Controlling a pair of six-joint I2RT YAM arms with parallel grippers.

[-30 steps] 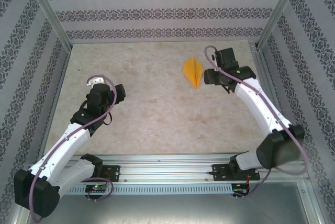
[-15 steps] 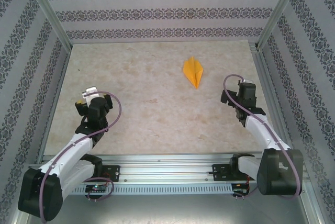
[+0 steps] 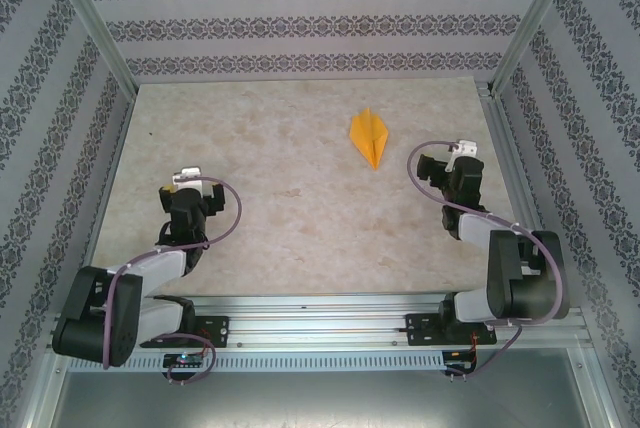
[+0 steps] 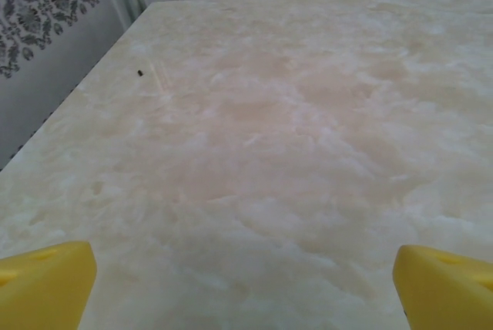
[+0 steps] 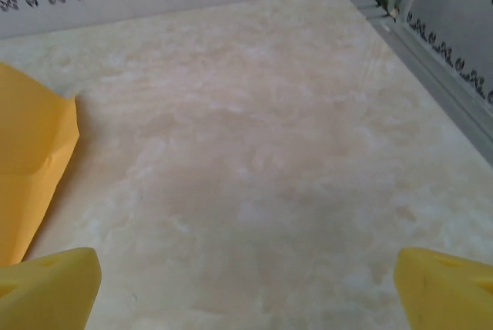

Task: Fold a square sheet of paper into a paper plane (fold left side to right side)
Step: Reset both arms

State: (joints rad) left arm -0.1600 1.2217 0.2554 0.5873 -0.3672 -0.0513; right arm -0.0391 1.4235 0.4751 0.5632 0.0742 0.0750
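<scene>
I see the paper plane point(image 3: 369, 138) flat on the desk point(image 3: 300, 108), upper centre-right, just up-left of the right gripper point(image 3: 449, 164), apart from it. Left gripper point(image 3: 190, 192) is far lower-left. Both have jaws apart and are empty.

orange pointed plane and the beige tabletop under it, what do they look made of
Orange-yellow pointed paper plane: thin matte paper, judging by sharp creases and a raised ridge. Beige marbled tabletop: smooth stone-look surface with a faint sheen; perhaps laminate or printed sheet, cannot tell.
</scene>
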